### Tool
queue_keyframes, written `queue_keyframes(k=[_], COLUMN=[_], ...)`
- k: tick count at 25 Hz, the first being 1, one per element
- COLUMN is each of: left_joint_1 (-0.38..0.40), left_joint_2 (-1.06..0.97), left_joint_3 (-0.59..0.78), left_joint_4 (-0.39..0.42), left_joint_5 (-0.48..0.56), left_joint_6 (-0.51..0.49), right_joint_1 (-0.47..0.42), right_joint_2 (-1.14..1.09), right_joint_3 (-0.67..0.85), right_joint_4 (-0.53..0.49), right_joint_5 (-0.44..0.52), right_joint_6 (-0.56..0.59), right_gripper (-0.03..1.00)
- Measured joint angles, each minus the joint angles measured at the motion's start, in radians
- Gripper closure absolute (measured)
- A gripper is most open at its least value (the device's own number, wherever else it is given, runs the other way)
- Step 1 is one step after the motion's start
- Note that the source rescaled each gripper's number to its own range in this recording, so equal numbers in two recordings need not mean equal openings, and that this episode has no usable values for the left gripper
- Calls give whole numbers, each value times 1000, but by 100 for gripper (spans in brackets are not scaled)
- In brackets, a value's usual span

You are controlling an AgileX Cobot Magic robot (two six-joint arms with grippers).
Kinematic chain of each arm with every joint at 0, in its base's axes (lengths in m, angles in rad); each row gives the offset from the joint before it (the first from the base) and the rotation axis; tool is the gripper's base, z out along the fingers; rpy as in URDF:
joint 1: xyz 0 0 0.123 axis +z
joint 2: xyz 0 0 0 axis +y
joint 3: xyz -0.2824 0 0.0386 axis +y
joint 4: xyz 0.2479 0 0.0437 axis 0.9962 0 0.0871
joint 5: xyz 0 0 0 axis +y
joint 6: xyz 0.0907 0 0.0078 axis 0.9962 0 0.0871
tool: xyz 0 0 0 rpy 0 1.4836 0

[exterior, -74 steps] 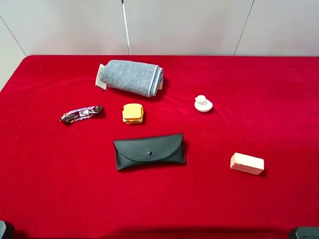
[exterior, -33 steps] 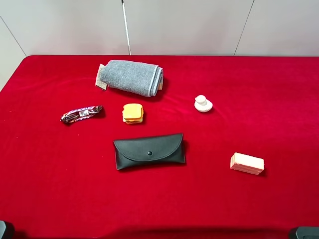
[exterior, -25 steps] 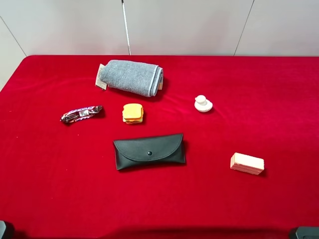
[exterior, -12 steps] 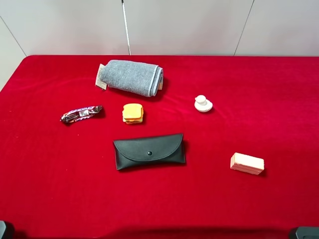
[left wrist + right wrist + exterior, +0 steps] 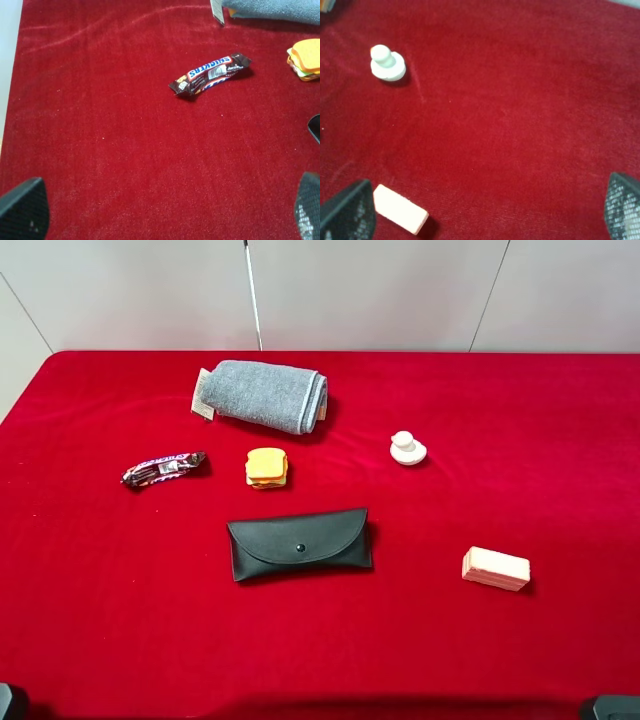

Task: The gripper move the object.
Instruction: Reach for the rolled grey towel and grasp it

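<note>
Left gripper (image 5: 165, 207): the two black mesh-padded fingertips are seen at opposite corners of the left wrist view, spread wide, nothing between them, so it is open and empty. Right gripper (image 5: 485, 207): jaws likewise spread wide and empty over bare cloth. Both are held raised at the near edge of the red velvet-covered table (image 5: 520, 410), well apart from the target. Near the left gripper a brown wrapped chocolate bar (image 5: 210, 74) is lying; beyond it a small toy sandwich in orange and yellow (image 5: 266, 468) is seen, and a flat black snap-button pouch (image 5: 300, 543) sits near the middle. Near the right gripper a pale pink rectangular block (image 5: 400, 209) and a small white knob-shaped piece (image 5: 386, 63) are seen. The rolled grey terry-cloth towel (image 5: 262, 395) is lying on the far side of the table, left of centre, with its small tan tag (image 5: 204, 395) at the left end; it is not touched by anything. Task judged not started; the reach is the step in hand, and the left gripper is judged better placed. The towel should be approached from above, jaws kept wide and set across the roll's short width, near its middle, clear of the tag. The toy sandwich just in front should be passed over, not swept. Several layers should be caught before closing, or the roll may come undone when lifted.
</note>
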Motion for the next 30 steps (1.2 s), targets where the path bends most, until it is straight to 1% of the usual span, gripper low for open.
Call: queue_keyframes(k=[6, 9, 12, 16, 23, 30], left_joint_1=[0, 0, 0, 0, 0, 0], left_joint_2=[0, 0, 0, 0, 0, 0], left_joint_3=[0, 0, 0, 0, 0, 0], left_joint_4=[0, 0, 0, 0, 0, 0], left_joint_5=[0, 0, 0, 0, 0, 0], left_joint_6=[0, 0, 0, 0, 0, 0], right_joint_1=[4, 56, 132, 208, 311, 392], right_joint_2=[143, 201, 266, 360, 529, 672], right_joint_3=[-55, -91, -138, -205, -310, -401], right_joint_4=[24, 17, -9, -24, -28, -41], right_joint_5=[-5, -5, -8, -16, -27, -52], right_joint_6=[-26, -26, -6, 18, 19, 19], right_gripper=[-3, -3, -3, -3, -3, -3])
